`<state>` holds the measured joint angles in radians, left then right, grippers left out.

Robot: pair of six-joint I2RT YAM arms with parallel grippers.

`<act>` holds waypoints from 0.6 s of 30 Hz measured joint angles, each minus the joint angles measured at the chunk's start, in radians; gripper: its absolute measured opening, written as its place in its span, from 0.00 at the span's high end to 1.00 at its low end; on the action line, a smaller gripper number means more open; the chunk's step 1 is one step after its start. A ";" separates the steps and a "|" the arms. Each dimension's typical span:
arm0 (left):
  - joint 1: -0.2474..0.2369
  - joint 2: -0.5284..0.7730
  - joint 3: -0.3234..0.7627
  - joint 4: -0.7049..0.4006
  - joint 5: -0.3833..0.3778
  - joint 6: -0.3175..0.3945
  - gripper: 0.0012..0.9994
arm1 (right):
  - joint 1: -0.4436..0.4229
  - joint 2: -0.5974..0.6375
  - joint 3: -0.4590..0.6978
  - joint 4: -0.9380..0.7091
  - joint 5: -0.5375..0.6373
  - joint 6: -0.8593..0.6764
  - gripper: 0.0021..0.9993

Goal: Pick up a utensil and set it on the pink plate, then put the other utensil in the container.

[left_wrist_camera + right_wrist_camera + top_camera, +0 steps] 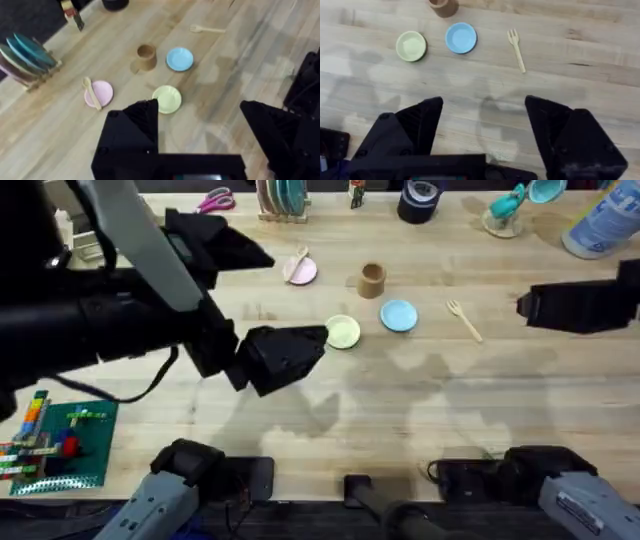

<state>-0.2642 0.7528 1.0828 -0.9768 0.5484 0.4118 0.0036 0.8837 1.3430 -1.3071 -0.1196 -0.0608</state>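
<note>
Pale wooden planks make up the table (420, 410) that we see from overhead. On it the pink plate (301, 272) carries the wooden spoon (297, 258), lying across its rim. Just beside it to the right stands the brown container (371, 279). Nearer us sit a yellow plate (343, 332) and a light blue plate (399, 315), close together, and the wooden fork (464, 319) lies flat on the bare wood to the right of the blue plate. Our left gripper (290, 352) hangs dark over the table, touching nothing, its tip near the yellow plate. Our right gripper (580, 305) hovers at the right edge, well apart from the fork; we cannot tell its opening from here.

From the left wrist, the left gripper (200, 125) stands wide open with nothing between its fingers. Beyond it we see the spoon (91, 92) resting on the pink plate (102, 92), the container (146, 56) upright between the pink and blue plates, and the fork (206, 29) far off.

From the right wrist, the right gripper (485, 127) is spread wide and empty above bare wood. The fork (516, 49) lies ahead, prongs pointing away from the gripper, to the right of the blue plate (461, 37).
</note>
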 joint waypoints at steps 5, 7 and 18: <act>0.000 0.000 -0.002 0.053 0.009 -0.005 0.00 | 0.000 0.049 0.000 -0.033 0.038 -0.015 0.00; 0.000 0.001 -0.002 0.053 0.009 -0.007 0.00 | 0.000 0.073 0.000 -0.046 0.049 -0.028 0.00; 0.000 0.001 -0.002 0.073 0.008 -0.008 0.00 | 0.000 0.264 0.000 -0.055 0.105 -0.162 0.00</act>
<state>-0.2642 0.7537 1.0805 -0.9039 0.5568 0.4038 0.0036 1.1480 1.3434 -1.3617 -0.0146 -0.2226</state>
